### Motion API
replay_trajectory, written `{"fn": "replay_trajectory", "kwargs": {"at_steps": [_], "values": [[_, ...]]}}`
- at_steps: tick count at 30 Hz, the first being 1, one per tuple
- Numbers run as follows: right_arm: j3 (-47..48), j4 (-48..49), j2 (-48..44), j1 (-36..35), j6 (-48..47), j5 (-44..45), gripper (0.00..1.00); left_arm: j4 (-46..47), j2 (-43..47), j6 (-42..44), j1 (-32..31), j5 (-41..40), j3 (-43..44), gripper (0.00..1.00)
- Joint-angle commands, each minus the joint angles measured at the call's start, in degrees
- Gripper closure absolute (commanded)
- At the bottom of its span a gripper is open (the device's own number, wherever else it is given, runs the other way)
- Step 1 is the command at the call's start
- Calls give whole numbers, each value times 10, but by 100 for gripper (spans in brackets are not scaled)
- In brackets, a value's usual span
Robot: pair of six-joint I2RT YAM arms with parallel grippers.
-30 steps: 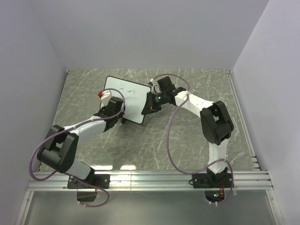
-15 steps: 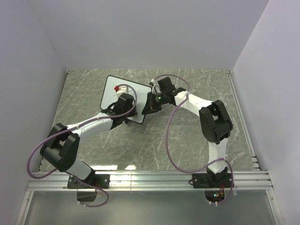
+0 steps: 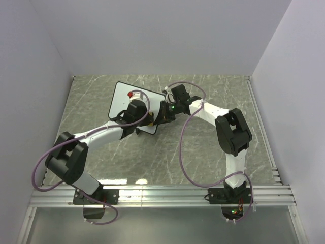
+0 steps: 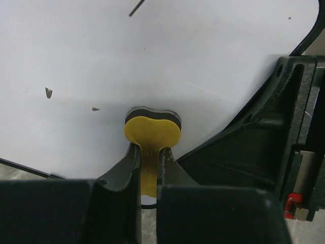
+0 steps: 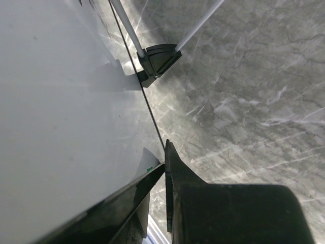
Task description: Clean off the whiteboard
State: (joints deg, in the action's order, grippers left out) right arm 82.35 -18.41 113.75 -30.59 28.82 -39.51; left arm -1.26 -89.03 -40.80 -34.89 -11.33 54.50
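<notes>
Left gripper [image 4: 147, 155] clenched on the narrow stem of a yellow-black eraser [image 4: 152, 127], pad pressed to the whiteboard [image 4: 162, 56]. Right gripper [image 5: 163, 165] nipped onto the board's right edge, bracing it. Board sits on small black feet toward the far left-centre of the table [image 3: 213, 147]. Risks, as judged: the hold on the eraser is thin, so side drag could twist the pad in the jaws or lift it, skipping the small flecks [image 4: 48, 92] and the short stroke [image 4: 136, 7]. A hard push may slide the board out of the right pinch or rock it on a foot [image 5: 158, 58]. Wiping rightward risks the two claws meeting. Left arm stretched far forward and inward, wrist pitched down over the board; right arm elbow-high, forearm swung left.
</notes>
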Motion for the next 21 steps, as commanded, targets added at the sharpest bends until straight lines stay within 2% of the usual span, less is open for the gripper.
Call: {"fn": "replay_trajectory", "kwargs": {"at_steps": [1, 4, 11, 21], "values": [[2, -22, -24, -42, 48, -137, 100, 49, -26, 12, 45, 51, -51, 100], [1, -22, -25, -42, 48, -141, 100, 68, -20, 36, 90, 64, -72, 100], [-10, -27, -27, -44, 41, -145, 100, 68, -36, 69, 178, 91, -41, 100], [-38, -42, -35, -44, 24, -145, 100, 67, -96, 109, 264, 113, 15, 100]]}}
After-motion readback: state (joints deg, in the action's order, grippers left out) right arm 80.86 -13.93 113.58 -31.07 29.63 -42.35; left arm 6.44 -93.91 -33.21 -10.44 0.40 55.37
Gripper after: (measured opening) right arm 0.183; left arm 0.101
